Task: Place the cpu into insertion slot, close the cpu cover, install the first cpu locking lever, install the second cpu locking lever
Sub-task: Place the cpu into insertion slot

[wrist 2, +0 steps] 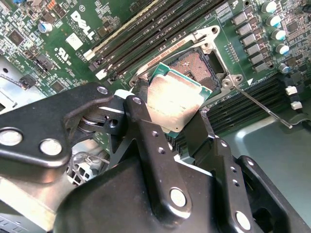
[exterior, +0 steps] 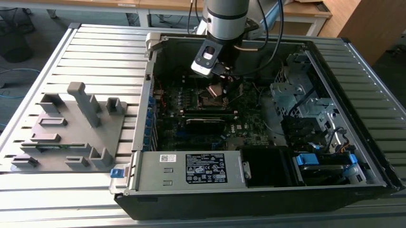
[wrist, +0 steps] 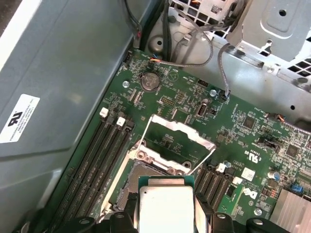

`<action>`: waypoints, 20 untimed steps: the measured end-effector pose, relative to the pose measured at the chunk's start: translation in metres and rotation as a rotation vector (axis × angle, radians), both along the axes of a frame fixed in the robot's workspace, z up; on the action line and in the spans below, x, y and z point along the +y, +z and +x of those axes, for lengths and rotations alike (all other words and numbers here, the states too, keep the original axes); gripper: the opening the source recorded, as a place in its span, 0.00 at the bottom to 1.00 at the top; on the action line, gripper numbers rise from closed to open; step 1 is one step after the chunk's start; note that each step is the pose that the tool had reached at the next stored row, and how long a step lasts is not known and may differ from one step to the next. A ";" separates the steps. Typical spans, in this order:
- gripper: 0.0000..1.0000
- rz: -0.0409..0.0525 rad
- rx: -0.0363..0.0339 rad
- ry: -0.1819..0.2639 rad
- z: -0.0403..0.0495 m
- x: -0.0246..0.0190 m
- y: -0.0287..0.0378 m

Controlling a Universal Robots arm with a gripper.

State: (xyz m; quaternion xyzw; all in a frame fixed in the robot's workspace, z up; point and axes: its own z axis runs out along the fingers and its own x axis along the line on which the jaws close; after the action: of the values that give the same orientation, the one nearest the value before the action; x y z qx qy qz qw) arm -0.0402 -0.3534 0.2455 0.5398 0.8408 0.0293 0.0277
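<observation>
The claw has the cpu pinched by its side edges, with a black finger on each side and the silvery face turned up. In the second wrist view the chip hangs tilted right over the insertion slot and hides part of the coppery pin field. Tough call from this angle, but there looks to be a small gap between its low corner and the socket rim, so it isn't seated.

In the first wrist view the cpu cover is flipped up and open on the far side of the socket, and green board shows through its window. The two thin wire locking levers are swung out free, one on either side of the socket, neither hooked down. The long black memory slots run alongside the socket.

In the exterior view the arm drops straight down into the open computer case. The case lies on its side on the slatted metal bench. A grey fixture block sits on the bench just beside the case, on the exterior view's left.
</observation>
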 end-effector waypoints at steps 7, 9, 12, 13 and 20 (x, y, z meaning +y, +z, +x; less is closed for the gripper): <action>0.54 -0.0003 0.0001 -0.079 0.0000 0.0000 -0.0010; 0.54 -0.0001 0.0001 -0.104 0.0000 0.0000 -0.0012; 0.54 -0.0002 0.0001 -0.146 0.0000 0.0000 -0.0016; 0.54 -0.0002 0.0001 -0.162 0.0000 0.0000 -0.0017; 0.54 0.0000 0.0001 -0.288 0.0000 0.0000 -0.0029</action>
State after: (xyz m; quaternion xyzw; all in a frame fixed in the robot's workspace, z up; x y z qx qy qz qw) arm -0.0402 -0.3534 0.2426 0.6549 0.7546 0.0250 0.0316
